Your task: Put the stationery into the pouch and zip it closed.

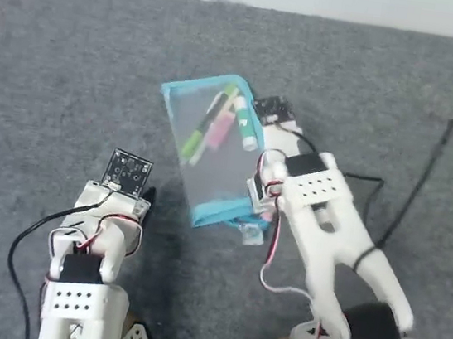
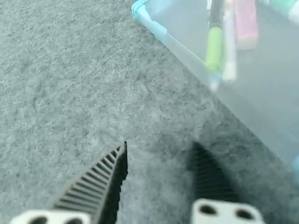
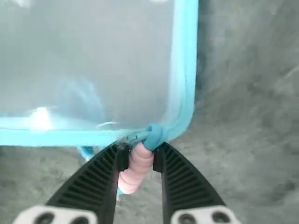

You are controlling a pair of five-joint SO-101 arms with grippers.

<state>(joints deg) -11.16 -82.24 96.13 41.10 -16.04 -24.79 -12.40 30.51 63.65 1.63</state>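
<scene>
- Already inside the pouch (image 1: 219, 177) are the markers (image 1: 206, 133), green, pink and pale, bunched in its far half.
- The pouch lies flat on the grey fabric (image 1: 65, 65) that covers the table, between the two arms. Its long axis runs away from the robot and leans a little to the left at the far end.
- At the pouch's near right corner a pink pull tab (image 3: 136, 165) hangs from a blue loop (I take it for the zip's pull, though the zip's teeth are too blurred to follow).
- The right gripper (image 3: 138, 149) is clenched on that tab, jaws pressing it from both sides, with the pouch stretching away ahead of it.
- The left gripper (image 2: 160, 149) sits just beside the pouch's left long edge, jaws spread and holding nothing, with only fabric beneath.
- Loading looks done, so zipping seems to be the step in hand.
- The tab sits at the near end and the pouch's length runs away from the right gripper, so a pull along the long edge would have to go outward.
- I cannot tell whether the zip follows the long edge or the short near one, nor whether it is open.
- The right arm has the pull. The left arm is the nearer one to pin the opposite edge, so the light pouch does not slide along with the tab.
</scene>
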